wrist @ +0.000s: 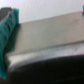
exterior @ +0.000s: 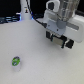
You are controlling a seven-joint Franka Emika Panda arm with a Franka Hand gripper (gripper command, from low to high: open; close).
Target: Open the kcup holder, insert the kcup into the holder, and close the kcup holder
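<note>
The kcup (exterior: 16,62), a tiny white pod with a green-and-blue top, stands alone on the white table toward the exterior view's left front. My gripper (exterior: 59,42) hangs at the exterior view's upper right, far from the pod. The dark shape under the hand is my gripper's own black fingers. In the wrist view, the teal finger pads (wrist: 8,25) sit wide apart at the picture's edges. A blurred grey flat surface with a dark edge (wrist: 45,37) lies close behind them. The gripper (wrist: 44,44) looks open, with nothing held.
The white table (exterior: 40,65) fills most of the exterior view. Dark cables and clutter (exterior: 12,19) lie along its far edge at the exterior view's upper left.
</note>
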